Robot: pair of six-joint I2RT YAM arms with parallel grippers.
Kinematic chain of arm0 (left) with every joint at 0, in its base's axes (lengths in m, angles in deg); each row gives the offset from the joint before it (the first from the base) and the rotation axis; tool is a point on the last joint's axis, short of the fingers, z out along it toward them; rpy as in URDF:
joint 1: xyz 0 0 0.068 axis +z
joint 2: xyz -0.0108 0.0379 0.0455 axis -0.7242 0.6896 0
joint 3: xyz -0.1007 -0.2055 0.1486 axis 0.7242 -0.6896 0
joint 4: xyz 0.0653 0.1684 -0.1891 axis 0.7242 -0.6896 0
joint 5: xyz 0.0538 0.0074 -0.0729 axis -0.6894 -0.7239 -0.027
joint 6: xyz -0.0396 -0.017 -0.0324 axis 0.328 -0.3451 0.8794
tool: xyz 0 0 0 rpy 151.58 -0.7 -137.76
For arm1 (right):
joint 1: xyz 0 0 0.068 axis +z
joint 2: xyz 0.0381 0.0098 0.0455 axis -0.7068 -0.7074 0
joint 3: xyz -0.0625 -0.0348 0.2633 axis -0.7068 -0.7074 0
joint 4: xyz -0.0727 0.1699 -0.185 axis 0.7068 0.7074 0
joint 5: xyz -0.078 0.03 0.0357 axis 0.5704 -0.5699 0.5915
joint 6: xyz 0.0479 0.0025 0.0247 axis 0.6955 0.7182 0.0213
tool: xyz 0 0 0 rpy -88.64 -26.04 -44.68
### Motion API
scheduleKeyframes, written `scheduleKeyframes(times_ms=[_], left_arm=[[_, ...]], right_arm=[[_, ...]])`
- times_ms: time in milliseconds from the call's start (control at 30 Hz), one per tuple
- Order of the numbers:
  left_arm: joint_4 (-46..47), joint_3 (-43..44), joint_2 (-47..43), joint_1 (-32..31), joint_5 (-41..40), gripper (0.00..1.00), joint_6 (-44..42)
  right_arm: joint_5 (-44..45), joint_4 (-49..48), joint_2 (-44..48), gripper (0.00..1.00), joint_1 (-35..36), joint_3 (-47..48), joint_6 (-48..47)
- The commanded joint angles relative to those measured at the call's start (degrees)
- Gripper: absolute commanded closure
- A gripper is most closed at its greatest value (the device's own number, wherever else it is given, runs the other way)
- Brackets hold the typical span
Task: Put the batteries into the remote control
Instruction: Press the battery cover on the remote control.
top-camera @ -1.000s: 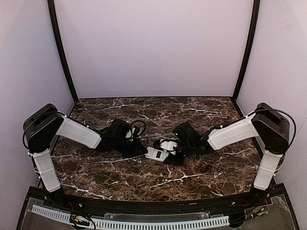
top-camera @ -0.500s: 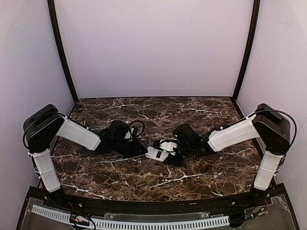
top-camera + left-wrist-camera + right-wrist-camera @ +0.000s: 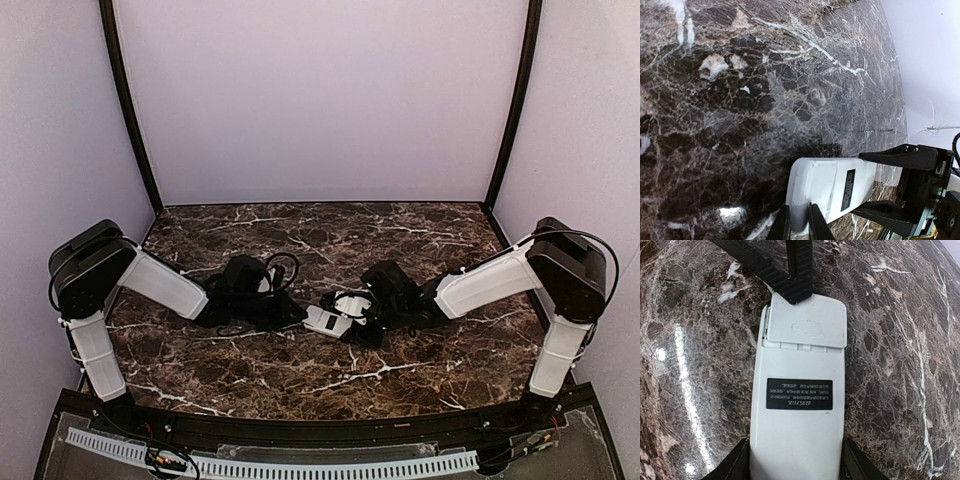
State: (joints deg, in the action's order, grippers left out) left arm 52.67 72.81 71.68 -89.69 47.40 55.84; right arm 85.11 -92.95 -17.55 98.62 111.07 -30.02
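Note:
The remote control (image 3: 327, 320) lies back up on the marble, its white back and black label (image 3: 799, 393) showing. My right gripper (image 3: 795, 447) is shut on its near end, one finger against each long side. The battery cover (image 3: 807, 325) sits at the far end, seated slightly askew. My left gripper (image 3: 798, 210) is shut, its two tips close together and resting on the cover end's edge (image 3: 802, 195); in the right wrist view its dark fingertips (image 3: 792, 287) overlap the cover's far edge. The batteries are out of view.
Dark veined marble table (image 3: 250, 370) inside pale walls with black corner posts (image 3: 128, 110). Both arms stretch low over the table and meet at its middle. Black cables (image 3: 285, 265) loop over the left wrist.
Both arms have shifted only a trace. The remote stays where it was, still held by the right gripper, with the left tips at its cover end.

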Motion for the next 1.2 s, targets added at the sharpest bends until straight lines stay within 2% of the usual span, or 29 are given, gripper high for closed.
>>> scheduleKeyframes(times_ms=[0, 367, 767, 1167], left_arm=[[-6.8, -3.9, 2.1, -2.2, 0.1, 0.97, 0.9], [1.6, -6.9, 1.1, -2.1, 1.0, 0.99, 0.3], [13.3, -8.9, 5.1, -1.1, 7.2, 1.00, 8.0], [1.8, -4.2, 4.9, -1.1, 8.1, 1.00, 1.9]], right_arm=[[1.9, -3.7, -1.1, 0.98, 0.4, -0.9, 0.6], [-0.1, -3.2, -0.9, 0.98, 0.4, -1.5, -0.3], [0.7, -4.0, -0.6, 0.98, 0.7, -2.3, -2.5], [0.0, -4.5, -0.3, 0.98, 0.7, -2.7, -3.3]])
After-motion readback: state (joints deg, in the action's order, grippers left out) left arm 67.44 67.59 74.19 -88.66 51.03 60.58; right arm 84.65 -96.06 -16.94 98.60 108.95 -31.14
